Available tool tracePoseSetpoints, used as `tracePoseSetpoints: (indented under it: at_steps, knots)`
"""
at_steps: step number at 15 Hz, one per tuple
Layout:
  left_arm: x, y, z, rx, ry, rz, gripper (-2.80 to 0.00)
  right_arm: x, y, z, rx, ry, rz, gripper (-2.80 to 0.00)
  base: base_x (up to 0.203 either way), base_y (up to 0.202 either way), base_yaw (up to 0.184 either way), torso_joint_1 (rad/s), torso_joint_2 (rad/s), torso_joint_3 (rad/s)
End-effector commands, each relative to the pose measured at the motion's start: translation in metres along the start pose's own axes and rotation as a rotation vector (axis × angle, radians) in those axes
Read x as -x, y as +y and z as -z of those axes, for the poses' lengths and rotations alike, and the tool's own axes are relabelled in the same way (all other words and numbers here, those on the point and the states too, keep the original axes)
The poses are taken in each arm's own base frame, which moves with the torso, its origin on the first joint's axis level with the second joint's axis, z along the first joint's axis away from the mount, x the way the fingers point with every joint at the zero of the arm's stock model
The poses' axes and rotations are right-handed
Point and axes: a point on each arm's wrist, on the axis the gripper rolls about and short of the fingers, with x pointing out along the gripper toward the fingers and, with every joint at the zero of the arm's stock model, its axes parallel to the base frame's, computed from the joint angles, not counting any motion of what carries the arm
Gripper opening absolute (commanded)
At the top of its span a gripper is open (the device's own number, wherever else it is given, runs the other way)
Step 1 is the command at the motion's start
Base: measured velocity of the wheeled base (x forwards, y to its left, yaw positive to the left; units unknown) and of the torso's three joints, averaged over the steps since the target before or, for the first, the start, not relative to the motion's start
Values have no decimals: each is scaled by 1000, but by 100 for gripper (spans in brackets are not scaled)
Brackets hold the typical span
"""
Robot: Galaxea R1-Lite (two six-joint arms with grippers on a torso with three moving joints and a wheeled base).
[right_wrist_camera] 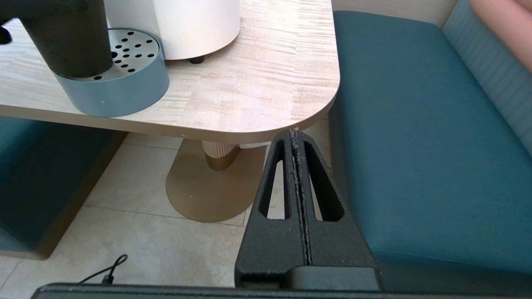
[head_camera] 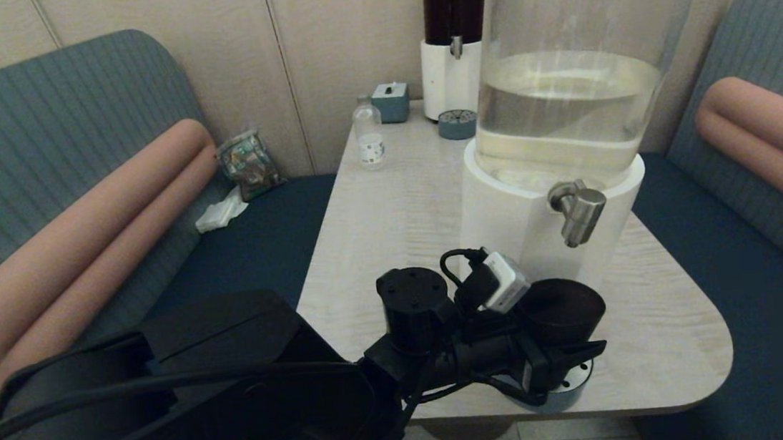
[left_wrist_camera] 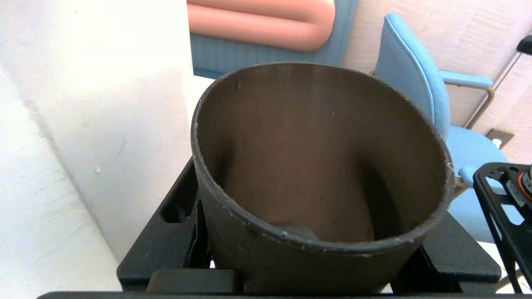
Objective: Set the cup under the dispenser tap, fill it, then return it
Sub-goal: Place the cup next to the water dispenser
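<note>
The dark smoky-brown cup [head_camera: 562,311] stands upright on a grey perforated drip tray [head_camera: 574,383], just below and slightly left of the brushed-steel dispenser tap [head_camera: 577,211]. My left gripper [head_camera: 559,337] is shut on the cup, one black finger on each side of it. In the left wrist view the cup [left_wrist_camera: 316,158] fills the frame beside the dispenser's white base [left_wrist_camera: 104,104], and no stream falls into it. The right wrist view shows the cup [right_wrist_camera: 70,37] resting on the tray [right_wrist_camera: 124,89]. My right gripper [right_wrist_camera: 294,135] hangs shut and empty below the table's near right corner.
The big clear tank of pale liquid [head_camera: 567,102] rises behind the tap. At the back stand a dark-liquid dispenser [head_camera: 454,34], a second drip tray [head_camera: 457,125], a small clear bottle [head_camera: 369,136] and a tissue box [head_camera: 391,101]. Teal benches [right_wrist_camera: 415,124] flank the table [head_camera: 398,212].
</note>
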Motion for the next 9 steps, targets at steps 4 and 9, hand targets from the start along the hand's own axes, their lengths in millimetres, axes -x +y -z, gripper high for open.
tracePoseSetpoints:
  at_steps: [4, 9]
  knots:
    - [35, -21, -26, 14, -3, -16, -280, 0, 0, 0, 0, 3, 0, -280, 0, 0, 0, 0, 0, 0]
    - [88, -33, -50, 34, 18, -104, -280, 0, 0, 0, 0, 4, 0, -280, 0, 0, 0, 0, 0, 0]
